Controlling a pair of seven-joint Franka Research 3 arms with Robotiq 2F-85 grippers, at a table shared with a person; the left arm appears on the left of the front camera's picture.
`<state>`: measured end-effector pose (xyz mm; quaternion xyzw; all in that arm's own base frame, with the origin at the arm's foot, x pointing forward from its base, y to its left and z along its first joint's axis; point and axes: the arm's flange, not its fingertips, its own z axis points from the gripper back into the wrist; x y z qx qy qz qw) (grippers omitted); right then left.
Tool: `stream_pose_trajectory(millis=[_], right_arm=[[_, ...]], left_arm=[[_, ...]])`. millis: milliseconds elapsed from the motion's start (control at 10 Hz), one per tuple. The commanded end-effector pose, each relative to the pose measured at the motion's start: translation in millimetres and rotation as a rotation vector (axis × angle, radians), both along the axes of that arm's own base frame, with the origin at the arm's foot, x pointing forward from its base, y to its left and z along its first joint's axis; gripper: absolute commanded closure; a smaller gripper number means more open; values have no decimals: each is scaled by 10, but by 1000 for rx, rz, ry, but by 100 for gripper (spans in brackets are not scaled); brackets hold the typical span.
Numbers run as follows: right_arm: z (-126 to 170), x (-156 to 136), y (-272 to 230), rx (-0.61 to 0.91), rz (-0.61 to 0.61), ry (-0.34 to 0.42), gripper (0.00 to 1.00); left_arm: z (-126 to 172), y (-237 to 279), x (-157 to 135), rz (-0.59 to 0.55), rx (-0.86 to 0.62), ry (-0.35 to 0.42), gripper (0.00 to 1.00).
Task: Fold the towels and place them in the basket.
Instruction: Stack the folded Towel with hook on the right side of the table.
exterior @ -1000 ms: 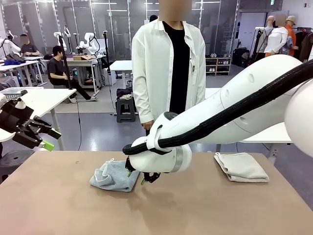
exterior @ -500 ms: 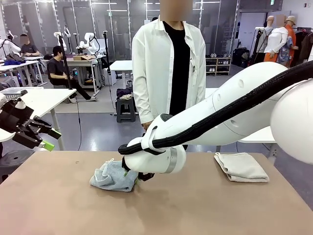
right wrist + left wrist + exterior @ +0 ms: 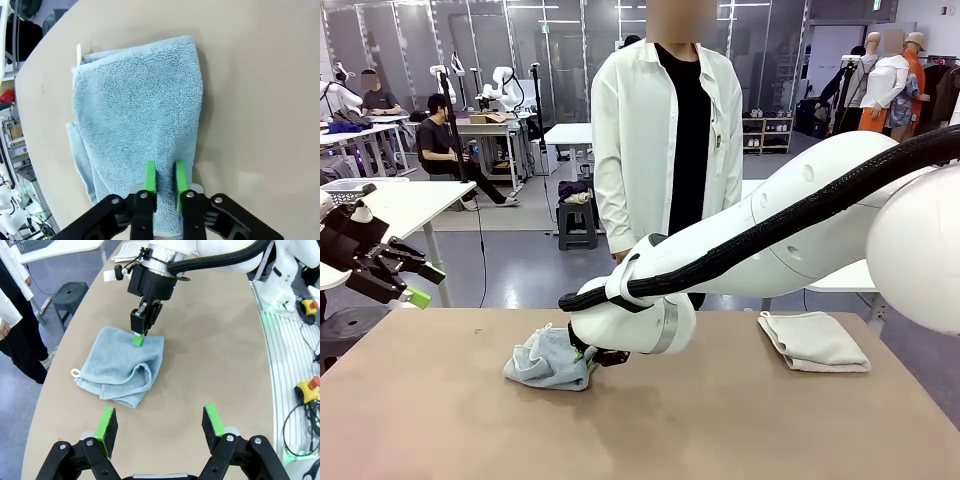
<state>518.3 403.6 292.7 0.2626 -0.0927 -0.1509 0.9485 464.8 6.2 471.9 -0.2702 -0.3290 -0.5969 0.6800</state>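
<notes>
A pale blue towel (image 3: 545, 362) lies loosely folded on the table left of centre, also seen in the left wrist view (image 3: 120, 365) and the right wrist view (image 3: 135, 100). My right gripper (image 3: 592, 357) reaches across from the right, and its green pads (image 3: 150, 176) are pinched on the towel's near right edge (image 3: 140, 337). A folded beige towel (image 3: 813, 340) rests at the table's right rear (image 3: 125, 251). My left gripper (image 3: 395, 275) hovers off the table's left end, open and holding nothing (image 3: 160, 425). A basket is on the white table at the left rear.
A person in a white coat (image 3: 665, 130) stands at the far side of the brown table (image 3: 720, 440), hands at their sides. The right arm's white forearm (image 3: 770, 230) spans the table's middle and right. The near half of the tabletop is bare.
My right gripper has slid left onto the blue towel's edge and its fingers have closed on it, bunching the cloth slightly. The left arm has stayed still.
</notes>
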Motion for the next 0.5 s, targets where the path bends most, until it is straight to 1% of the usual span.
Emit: stream_pose_trajectory(millis=[0,200,300,400], right_arm=[[-33,1,-60,19,24,-9,100],[-50,1,-71,-4,48,-2,100],[-45,14,-60,-23,50,-12,100],[-8,49,18,-41,17,104,100]], left_arm=[[0,-2,0,2,-5,-5,14],[0,-2,0,2,-5,-5,14],[0,-2,0,2,-5,-5,14],[0,-2,0,2,-5,-5,14]])
